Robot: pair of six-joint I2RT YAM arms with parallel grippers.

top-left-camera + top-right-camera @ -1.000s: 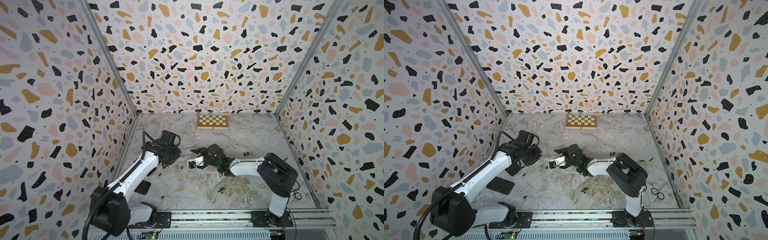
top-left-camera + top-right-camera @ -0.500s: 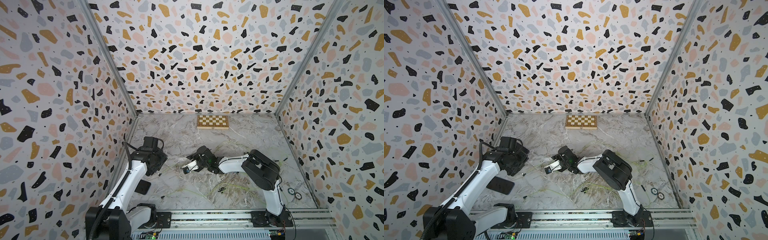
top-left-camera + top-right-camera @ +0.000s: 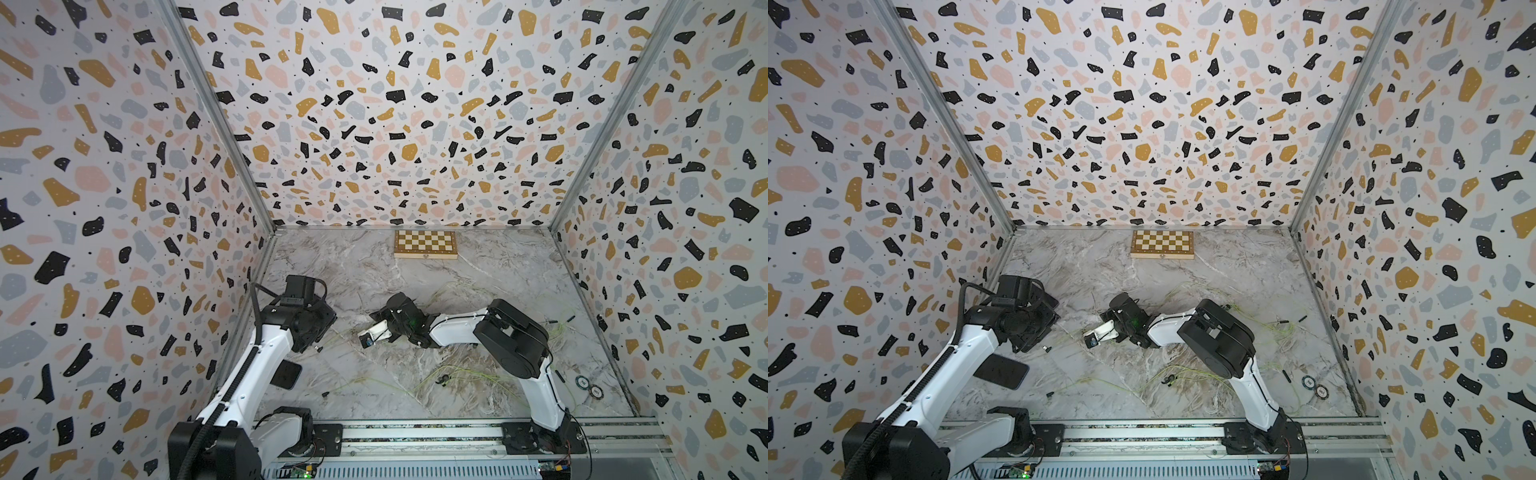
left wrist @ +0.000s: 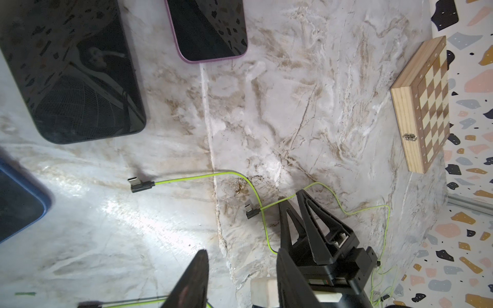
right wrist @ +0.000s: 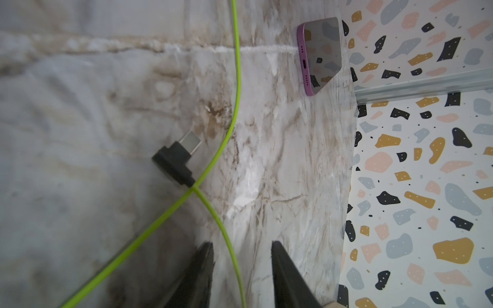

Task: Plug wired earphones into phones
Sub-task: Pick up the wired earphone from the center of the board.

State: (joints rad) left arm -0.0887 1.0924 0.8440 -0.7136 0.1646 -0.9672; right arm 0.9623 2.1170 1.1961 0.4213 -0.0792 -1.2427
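Note:
In the left wrist view three phones lie flat on the marble: a large black phone (image 4: 72,72), a purple-edged phone (image 4: 210,29) and a blue-edged phone (image 4: 18,202). Two black angled plugs (image 4: 140,186) (image 4: 252,212) of the wired earphones lie loose beside them on yellow-green cables. My left gripper (image 4: 241,256) hangs open above bare marble and holds nothing. My right gripper (image 5: 241,248) is open and low, with a green cable (image 5: 232,256) running between its fingers untouched. Its plug (image 5: 176,160) lies just ahead of the tips, and the purple-edged phone (image 5: 320,53) lies farther on.
A wooden chessboard box (image 3: 425,244) stands by the back wall. More green cable and earbuds (image 3: 442,379) are strewn over the middle and right. Two poker chips (image 3: 589,386) lie near the right wall. One phone (image 3: 1003,371) lies beside the left arm.
My left arm has drawn back toward the left wall and its jaws have opened. My right gripper has slid left and down over the cable, and its jaws have narrowed.

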